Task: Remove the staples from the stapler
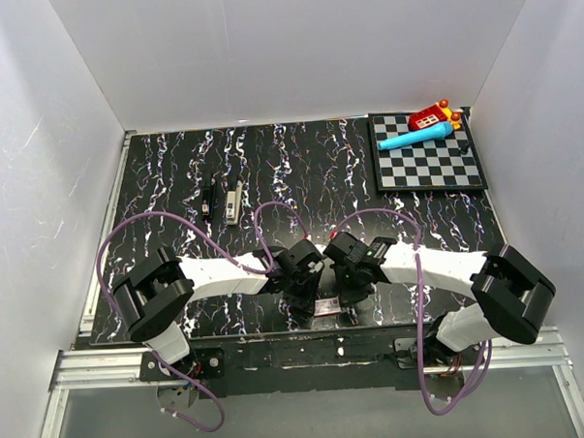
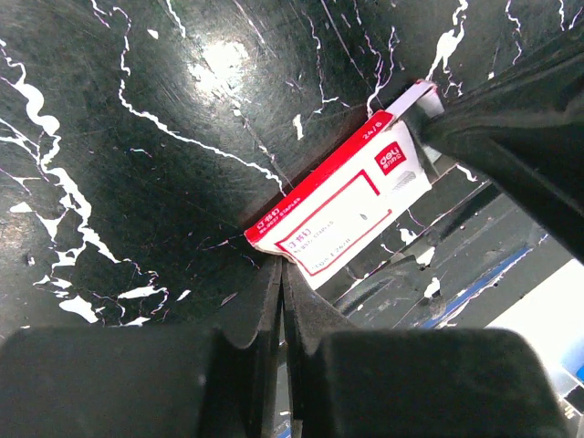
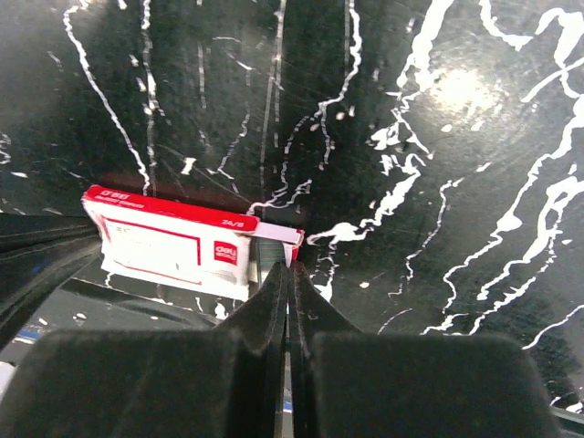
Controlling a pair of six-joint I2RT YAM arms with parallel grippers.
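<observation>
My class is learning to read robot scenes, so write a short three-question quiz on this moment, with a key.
1. True or false: the stapler lies clear of the chessboard.
2. What lies just ahead of the left gripper and the right gripper? A) red-and-white box B) scissors C) stapler
3. Fill in: both grippers' jaws are ____.
Key: 1 true; 2 A; 3 shut.

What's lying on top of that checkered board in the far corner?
A turquoise marker-like stick and a red-and-yellow toy lie on the checkered board. The squares under them are covered.
</observation>
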